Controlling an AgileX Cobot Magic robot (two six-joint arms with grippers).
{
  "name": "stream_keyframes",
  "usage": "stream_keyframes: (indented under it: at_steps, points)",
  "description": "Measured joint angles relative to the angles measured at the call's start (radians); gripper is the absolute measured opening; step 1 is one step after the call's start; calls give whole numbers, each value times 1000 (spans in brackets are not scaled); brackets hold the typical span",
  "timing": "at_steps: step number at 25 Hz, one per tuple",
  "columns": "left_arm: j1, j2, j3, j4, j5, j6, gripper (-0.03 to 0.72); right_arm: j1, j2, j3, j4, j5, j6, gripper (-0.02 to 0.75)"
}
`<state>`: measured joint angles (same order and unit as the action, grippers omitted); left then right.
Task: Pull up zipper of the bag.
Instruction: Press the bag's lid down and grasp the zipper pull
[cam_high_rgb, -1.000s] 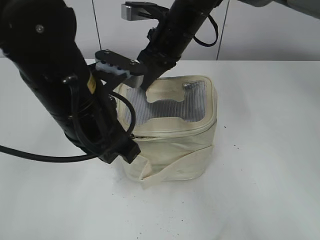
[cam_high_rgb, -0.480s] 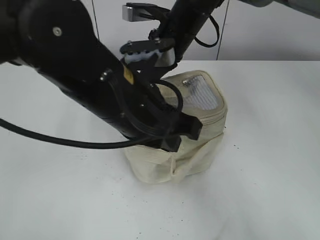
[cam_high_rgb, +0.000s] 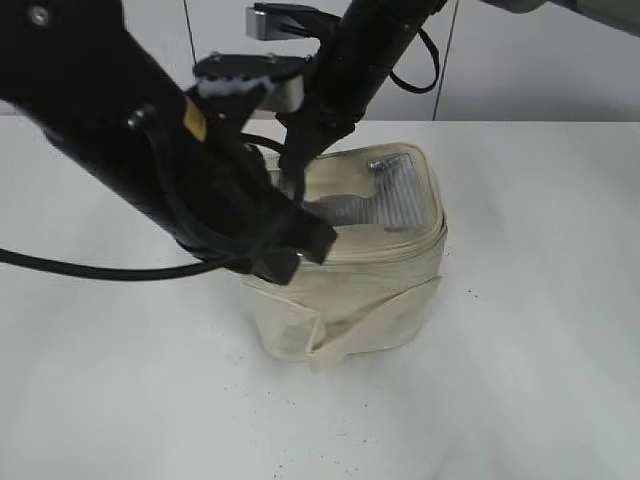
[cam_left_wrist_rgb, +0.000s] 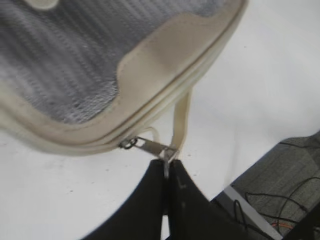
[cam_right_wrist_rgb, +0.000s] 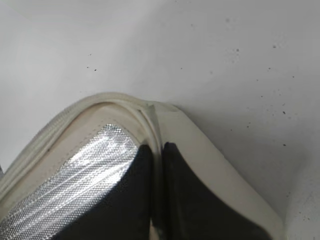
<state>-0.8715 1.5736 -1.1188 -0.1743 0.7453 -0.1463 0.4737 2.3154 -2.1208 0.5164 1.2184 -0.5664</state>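
The cream bag (cam_high_rgb: 375, 275) stands on the white table, its grey mesh top (cam_high_rgb: 385, 195) facing up. In the left wrist view my left gripper (cam_left_wrist_rgb: 166, 164) is shut on a silver zipper pull (cam_left_wrist_rgb: 152, 148) at a corner of the bag (cam_left_wrist_rgb: 150, 65). The pull sits at the end of the cream zipper track (cam_left_wrist_rgb: 170, 97). In the exterior view the left gripper (cam_high_rgb: 298, 250) is at the bag's front left corner. My right gripper (cam_high_rgb: 293, 170) comes down from behind. It is shut on the bag's top rim (cam_right_wrist_rgb: 152, 117) beside the mesh (cam_right_wrist_rgb: 75, 175).
The white table (cam_high_rgb: 530, 350) spreads round the bag. The loose strap band (cam_high_rgb: 370, 320) wraps the bag's body and hangs by the pull (cam_left_wrist_rgb: 182, 112). The thick left arm (cam_high_rgb: 130, 140) crosses the bag's left front. The table edge and floor cables (cam_left_wrist_rgb: 280, 195) lie to the lower right.
The left arm swung right across the bag's front, then back to the left. The bag twisted and shifted with it. The right gripper stayed on the rear rim.
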Motion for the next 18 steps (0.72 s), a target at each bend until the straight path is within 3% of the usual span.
stream_keyframes:
  at_steps: [10,13,18]
  points:
    - [221,-87,0,124,151,-30,-2,-2,-1,-3,-12,-28,74,8]
    - [236,-93,0,126,154,-31,-2,-2,-2,-4,-12,-28,74,8]
    - [200,-95,0,102,156,-31,-2,-2,-2,-4,-14,-25,74,8]
